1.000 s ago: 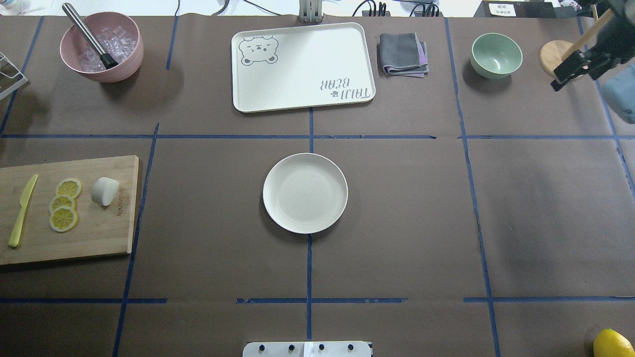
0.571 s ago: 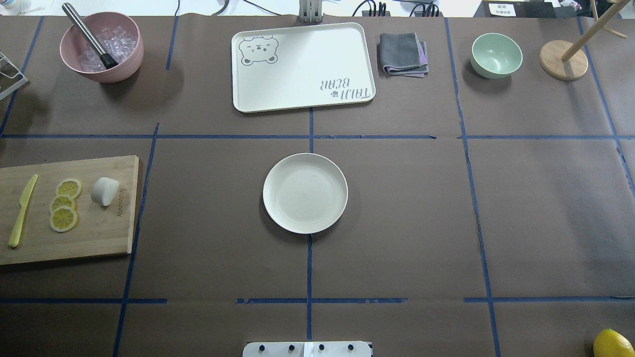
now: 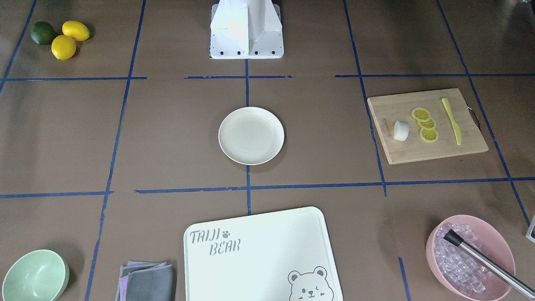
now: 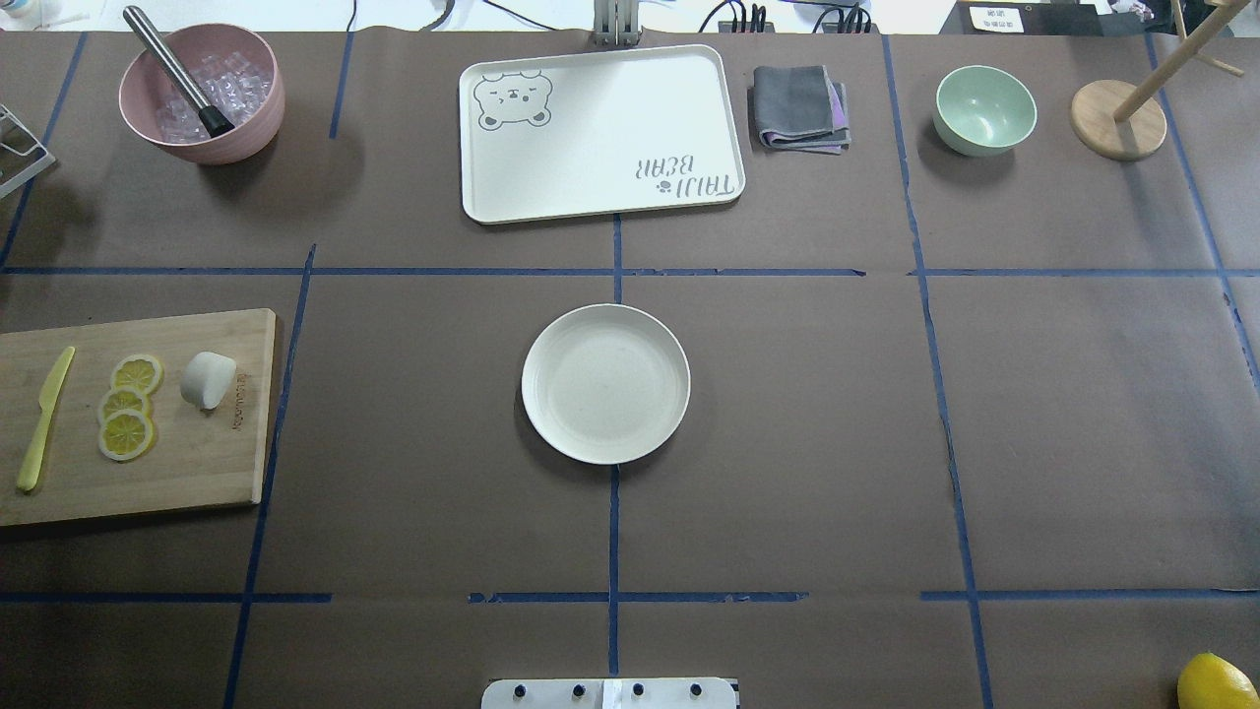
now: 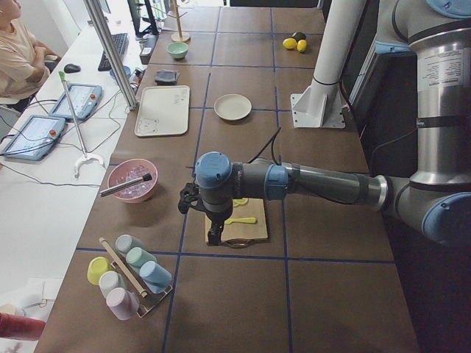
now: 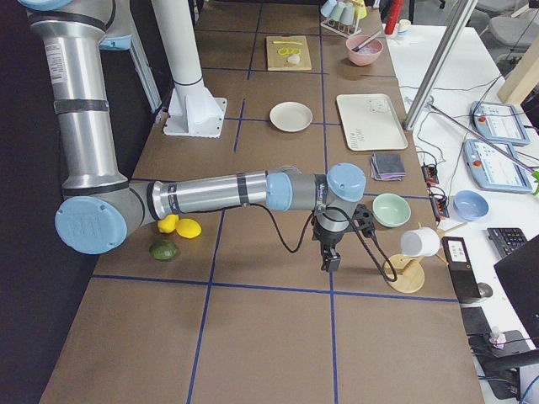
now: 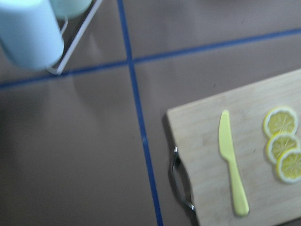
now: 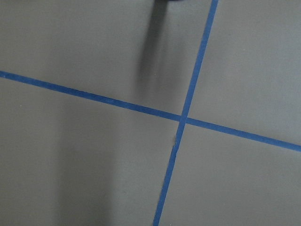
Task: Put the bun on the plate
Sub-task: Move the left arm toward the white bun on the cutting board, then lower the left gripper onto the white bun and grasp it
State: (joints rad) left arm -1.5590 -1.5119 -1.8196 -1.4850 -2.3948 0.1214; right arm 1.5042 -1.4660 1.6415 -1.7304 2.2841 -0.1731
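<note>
A brown paper-covered table (image 3: 167, 138) marked off by blue tape lines (image 3: 246, 188) fills the front-facing view. The plate (image 3: 251, 135) sits bare at its middle. The bun (image 3: 401, 131) lies on a wooden cutting board (image 3: 426, 152), just beside three lemon slices (image 3: 424, 124), with a yellow knife (image 3: 452, 121) past them. No gripper shows here.

The overhead view gives the same layout: the bun on the board, the plate well apart from it, and neither arm in frame.

From the table's left end, the near arm reaches out low and the left gripper (image 5: 213, 232) hangs over the board's outer end. Its wrist hides the bun. I cannot tell from here how far its fingers are spread or whether they hold anything.

From the right end, the right gripper (image 6: 328, 257) hangs over bare paper near a wooden mug stand (image 6: 404, 273), with the bun far across the table from its fingers. Their spread cannot be told either.

The left wrist camera looks down on the board's handle end, the knife and the slices, with a pale blue cup (image 7: 30, 33) in the corner. No fingers and no bun are in frame.

The right wrist camera shows only paper and crossed tape.

The step in hand looks like the left arm's reach, with the bun not yet picked up. Next, the left fingers would need to travel past the knife and slices, straddle the bun with an open span, and close gently on it.
</note>
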